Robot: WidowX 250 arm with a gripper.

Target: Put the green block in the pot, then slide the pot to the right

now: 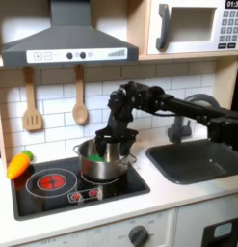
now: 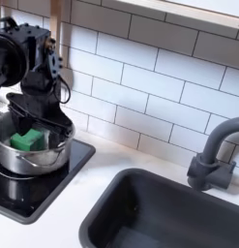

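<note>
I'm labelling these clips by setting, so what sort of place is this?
Most likely a toy play kitchen: a stovetop with printed red burners, a dark sink with a grey faucet, and a microwave above the white tiles.

orange carrot toy (image 1: 18,165) beside the stove (image 1: 53,191); sink (image 2: 169,215) with faucet (image 2: 210,155).

Green block (image 1: 95,154) lies inside the pot (image 1: 103,166).

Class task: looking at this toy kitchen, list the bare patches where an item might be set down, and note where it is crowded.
Free: the left burner between the carrot and the pot; the counter strip between stove and sink. Crowded: the pot, holding the green block, with the hand over it.
</note>
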